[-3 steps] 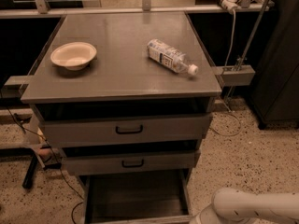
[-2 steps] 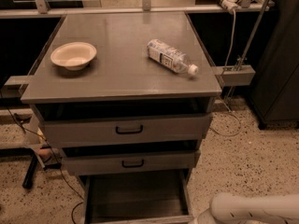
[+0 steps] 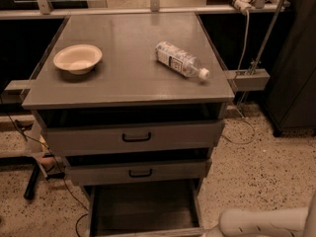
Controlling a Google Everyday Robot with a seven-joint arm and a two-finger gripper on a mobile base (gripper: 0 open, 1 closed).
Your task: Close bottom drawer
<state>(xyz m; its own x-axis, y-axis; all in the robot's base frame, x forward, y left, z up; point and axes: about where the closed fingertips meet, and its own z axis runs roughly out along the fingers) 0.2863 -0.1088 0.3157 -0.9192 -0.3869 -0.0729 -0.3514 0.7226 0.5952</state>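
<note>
The bottom drawer (image 3: 143, 206) of the grey cabinet is pulled far out, and I look down into its dark boxy interior. Its front panel runs along the bottom edge of the view, and its handle is hidden. Above it, the mid-width drawer (image 3: 138, 172) and the widest top drawer (image 3: 133, 138) each stand slightly open and show black handles. My white arm (image 3: 261, 222) comes in at the bottom right, with its end near the bottom drawer's front right corner. My gripper is below the bottom edge, out of view.
A cream bowl (image 3: 77, 58) and a plastic water bottle (image 3: 180, 59) on its side rest on the cabinet top (image 3: 128, 78). Cables and a black leg lie on the speckled floor at the left (image 3: 34, 177). A dark cabinet (image 3: 296, 83) stands at the right.
My white arm has sunk lower in the view and shifted slightly left toward the bottom drawer's front corner. The drawers, bowl and bottle have not moved.
</note>
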